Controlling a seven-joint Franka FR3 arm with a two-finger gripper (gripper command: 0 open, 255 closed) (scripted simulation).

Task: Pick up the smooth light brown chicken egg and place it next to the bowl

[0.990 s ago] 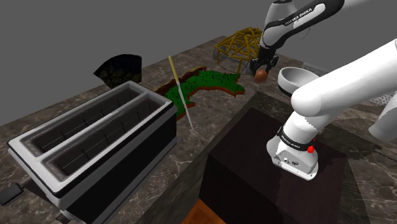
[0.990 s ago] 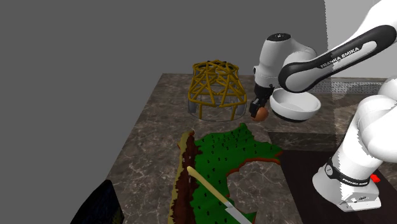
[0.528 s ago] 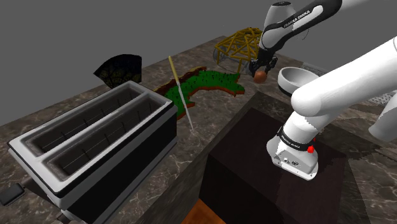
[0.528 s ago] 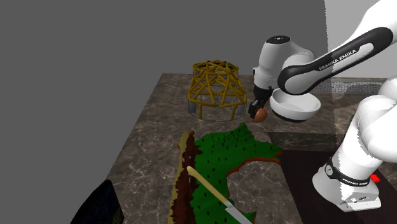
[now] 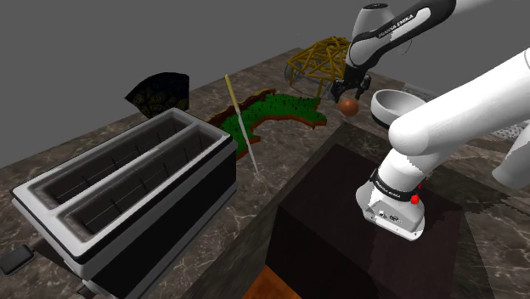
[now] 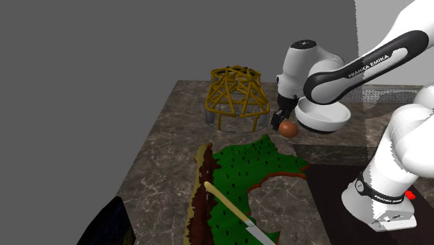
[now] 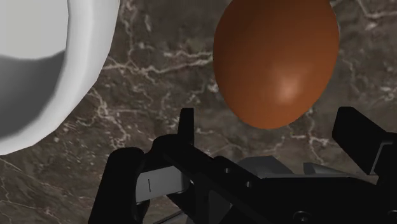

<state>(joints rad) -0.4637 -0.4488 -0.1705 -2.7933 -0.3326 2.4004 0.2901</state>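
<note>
Egg (image 7: 275, 60) long axis runs toward end effector (image 5: 348, 91).

1. The shoulder and second exterior views are dim, with flat, even light and a uniform grey backdrop.
2. The dark marble counter (image 5: 289, 161) shows some hard cast shadows.
3. The white arm (image 5: 459, 110) is the brightest surface.
4. In the wrist view, the egg (image 7: 275, 60) carries one soft highlight, and the bowl (image 7: 89, 38) grades from white wall to grey interior.
</note>
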